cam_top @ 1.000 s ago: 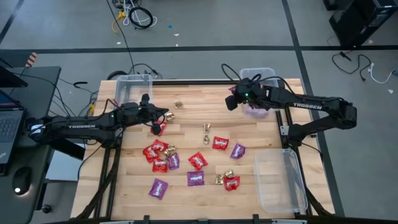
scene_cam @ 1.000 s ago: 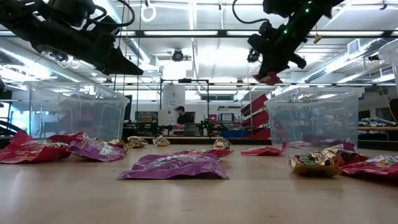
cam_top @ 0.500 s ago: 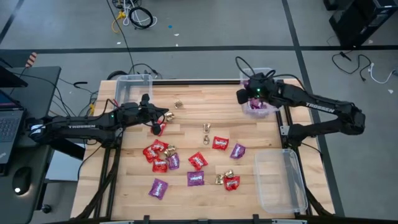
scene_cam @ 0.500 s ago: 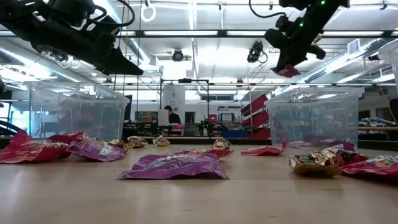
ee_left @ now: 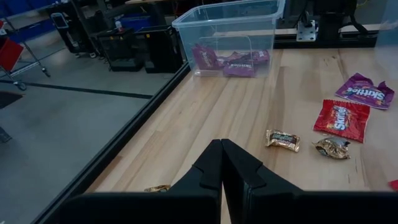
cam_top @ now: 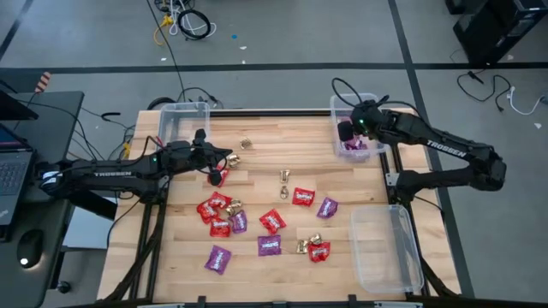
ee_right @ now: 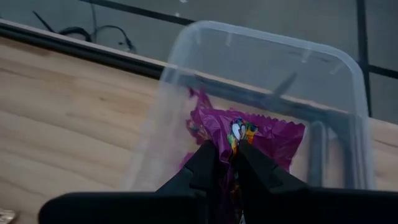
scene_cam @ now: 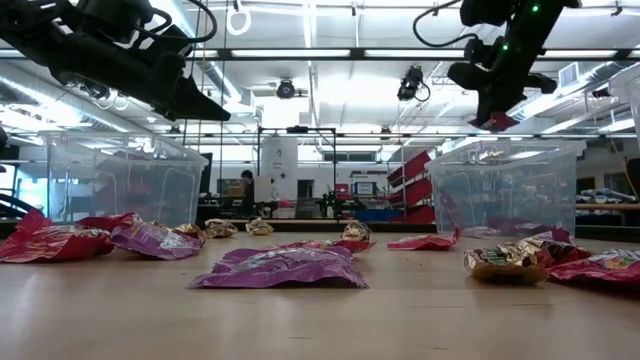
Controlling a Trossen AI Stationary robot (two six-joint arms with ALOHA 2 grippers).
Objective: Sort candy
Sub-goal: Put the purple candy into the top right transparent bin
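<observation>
One purple packet [ee_right: 231,138] is pinched in my right gripper [ee_right: 227,167], fingers narrow on its crimped edge, hanging over the far right bin [cam_top: 364,104] w/ more purple packets [ee_left: 231,61] already inside. Packet looks light, thin and floppy: it sags below the pinch, so I judge it'll drop flat on release, no need to lower much. Film is prob. slick, so an edge or corner grip is the way; a flat top-down grab would likely just slide.

My left gripper [ee_left: 221,167] hangs fully closed and empty above the table [cam_top: 257,154], near its left side, just by the far left bin [cam_top: 181,120].

Farther out on the table, rest of the candy lies loose: red packets [cam_top: 303,198] and purple ones [cam_top: 269,245] mixed mid-table, some overlapping, so lift by a free edge. Gold foil pieces [cam_top: 284,178] are small, lumpy, prob. stiffer; pinch across the body, they may roll. Near right bin [cam_top: 387,248] sits at the table's right edge.
</observation>
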